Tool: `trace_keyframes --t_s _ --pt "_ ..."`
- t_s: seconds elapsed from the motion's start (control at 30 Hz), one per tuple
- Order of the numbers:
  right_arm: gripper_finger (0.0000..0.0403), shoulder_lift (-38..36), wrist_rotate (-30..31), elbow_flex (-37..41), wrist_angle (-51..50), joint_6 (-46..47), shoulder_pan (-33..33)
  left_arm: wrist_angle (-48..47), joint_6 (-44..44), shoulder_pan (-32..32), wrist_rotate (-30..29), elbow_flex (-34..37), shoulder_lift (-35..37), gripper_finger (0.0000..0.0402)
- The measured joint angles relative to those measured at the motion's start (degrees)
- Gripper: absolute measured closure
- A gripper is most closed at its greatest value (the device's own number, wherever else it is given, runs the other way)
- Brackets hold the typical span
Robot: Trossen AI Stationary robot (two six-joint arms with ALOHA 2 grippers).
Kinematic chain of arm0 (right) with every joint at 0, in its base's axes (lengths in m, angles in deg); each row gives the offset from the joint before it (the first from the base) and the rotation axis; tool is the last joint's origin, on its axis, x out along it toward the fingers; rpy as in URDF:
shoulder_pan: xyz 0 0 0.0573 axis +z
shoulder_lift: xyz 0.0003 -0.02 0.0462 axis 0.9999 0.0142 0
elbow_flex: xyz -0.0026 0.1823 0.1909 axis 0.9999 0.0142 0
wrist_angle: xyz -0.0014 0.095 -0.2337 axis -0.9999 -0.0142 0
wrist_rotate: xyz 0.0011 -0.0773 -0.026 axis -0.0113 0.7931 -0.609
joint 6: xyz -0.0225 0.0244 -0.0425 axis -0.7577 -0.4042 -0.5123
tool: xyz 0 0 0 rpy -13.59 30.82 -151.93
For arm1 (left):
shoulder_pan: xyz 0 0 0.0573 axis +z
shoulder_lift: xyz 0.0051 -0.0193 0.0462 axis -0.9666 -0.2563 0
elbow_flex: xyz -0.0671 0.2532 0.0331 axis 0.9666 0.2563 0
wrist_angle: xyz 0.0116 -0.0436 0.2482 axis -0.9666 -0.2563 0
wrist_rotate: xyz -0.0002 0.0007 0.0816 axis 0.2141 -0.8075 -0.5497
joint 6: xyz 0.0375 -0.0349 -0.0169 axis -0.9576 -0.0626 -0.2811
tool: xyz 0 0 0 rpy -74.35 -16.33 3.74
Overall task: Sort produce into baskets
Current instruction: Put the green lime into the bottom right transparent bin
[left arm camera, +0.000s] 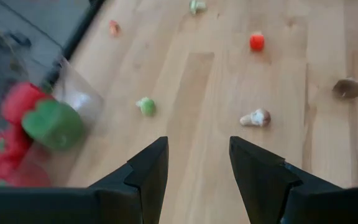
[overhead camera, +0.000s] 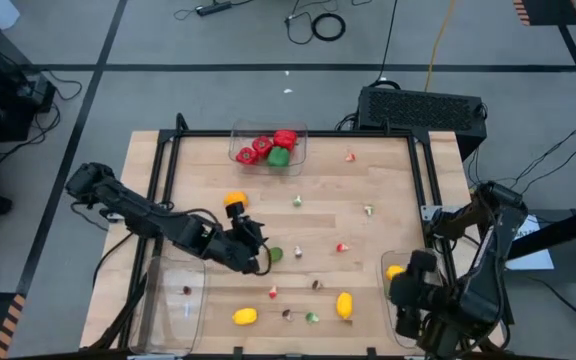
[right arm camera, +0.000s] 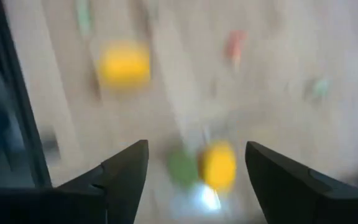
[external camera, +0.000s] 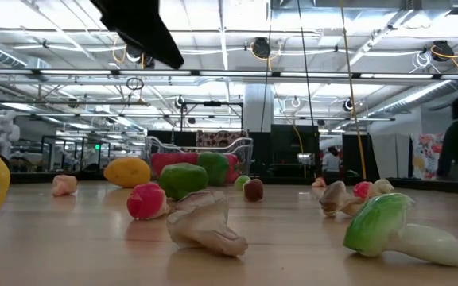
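My right gripper [right arm camera: 194, 171] hangs wide and empty above its basket [overhead camera: 390, 290]; the dropped lemon [right arm camera: 218, 165] may bounce out.

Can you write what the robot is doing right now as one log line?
left hand: open, empty, mid-table | right hand: open above right basket | peppers: in far basket

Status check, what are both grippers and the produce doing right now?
Left gripper open, empty, mid-table. Right gripper open over right bin, lemon inside. Peppers in far bin. Nothing blocking.
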Motion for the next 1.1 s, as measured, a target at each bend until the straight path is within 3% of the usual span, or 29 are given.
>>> trace_keyframes --t_s 0.13,0.23,0.67,0.87,1.1 --pt "0.0152 0.0 15.3 -2.1 1.2 -1.4 -0.1 1.0 3.8 0.9 5.0 0.0 -3.9 0.0223" --pt "0.0156 0.6 20.4 -2.1 3.0 -8.2 -1.4 2.6 5.8 0.3 7.6 0.0 -7.7 0.0220" --pt "0.0156 3.2 21.0 -2.1 22.4 -39.5 -12.7 7.5 8.2 -0.5 11.1 0.0 -15.1 0.0080" --pt "0.0156 3.9 21.0 -2.1 27.8 -47.7 -16.0 8.6 7.8 -0.1 11.2 0.0 -18.7 0.0064" --pt "0.0156 5.5 20.9 -2.1 29.3 -50.1 -18.9 8.1 7.4 1.6 12.3 0.0 -22.5 0.0063"
